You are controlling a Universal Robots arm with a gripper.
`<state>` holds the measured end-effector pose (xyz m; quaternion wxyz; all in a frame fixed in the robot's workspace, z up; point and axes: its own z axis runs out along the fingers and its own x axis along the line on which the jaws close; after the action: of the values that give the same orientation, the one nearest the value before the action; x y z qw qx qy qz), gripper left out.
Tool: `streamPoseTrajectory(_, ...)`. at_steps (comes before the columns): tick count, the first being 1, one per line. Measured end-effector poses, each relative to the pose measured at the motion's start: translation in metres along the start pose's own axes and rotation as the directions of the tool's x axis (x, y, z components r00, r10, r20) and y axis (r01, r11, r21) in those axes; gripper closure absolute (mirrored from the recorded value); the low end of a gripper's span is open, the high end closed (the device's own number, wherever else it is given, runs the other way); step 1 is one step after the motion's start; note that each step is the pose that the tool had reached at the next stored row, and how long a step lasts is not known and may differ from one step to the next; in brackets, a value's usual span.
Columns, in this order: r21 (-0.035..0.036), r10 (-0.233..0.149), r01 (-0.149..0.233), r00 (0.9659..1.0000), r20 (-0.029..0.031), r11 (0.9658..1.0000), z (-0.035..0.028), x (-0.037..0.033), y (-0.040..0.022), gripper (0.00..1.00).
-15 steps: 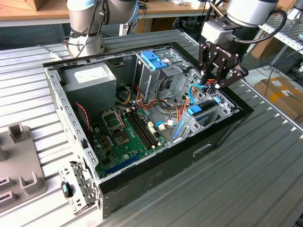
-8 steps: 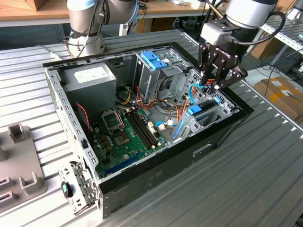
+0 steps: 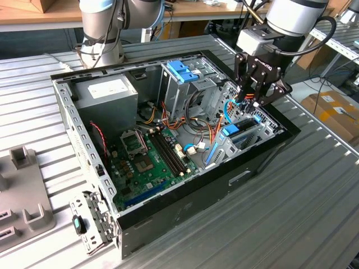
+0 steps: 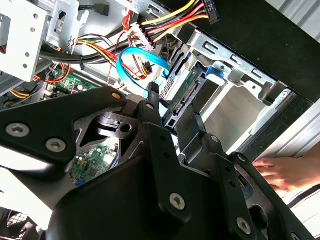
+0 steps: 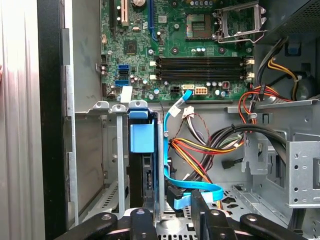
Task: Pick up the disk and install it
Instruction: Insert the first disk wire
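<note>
A ribbed grey metal table (image 3: 314,190) carries an open black computer case (image 3: 185,210) lying on its side. A green motherboard (image 3: 143,162) covers the case floor and a big grey power supply box (image 3: 106,95) sits in the far corner on the exterior view's left.

The flat metal disk with light blue plastic side rails (image 5: 142,138) stands on edge in a slot of the silver drive bay (image 5: 112,150), at the near corner on the exterior view's right. The black two-fingered gripper (image 3: 252,102) hangs just above that bay. Its fingers (image 5: 142,220) are spread and clamp nothing. One finger lines up with the disk's connector edge, and a light blue flat data cable (image 5: 195,186) loops between the two.

In the second wrist view a person's hand (image 4: 280,172) rests outside the case wall.
</note>
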<state>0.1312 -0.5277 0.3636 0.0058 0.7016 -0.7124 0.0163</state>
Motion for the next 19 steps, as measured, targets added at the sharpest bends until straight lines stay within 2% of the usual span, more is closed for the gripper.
streamPoseTrajectory(5, 0.0, 0.0, 0.0, 1.0, -0.0001, 1.0, 0.0, 0.0, 0.0, 0.6)
streamPoseTrajectory(8, 0.0, 0.0, 0.0, 1.0, -0.0001, 1.0, 0.0, 0.0, 0.0, 0.78)
streamPoseTrajectory(9, 0.0, 0.0, 0.0, 1.0, -0.0001, 1.0, 0.0, 0.0, 0.0, 0.78)
streamPoseTrajectory(10, 0.0, 0.0, 0.0, 1.0, -0.0002, 1.0, 0.0, 0.0, 0.0, 0.84)
streamPoseTrajectory(19, 0.0, 0.0, 0.0, 1.0, -0.0009, 1.0, 0.0, 0.0, 0.0001, 0.84)
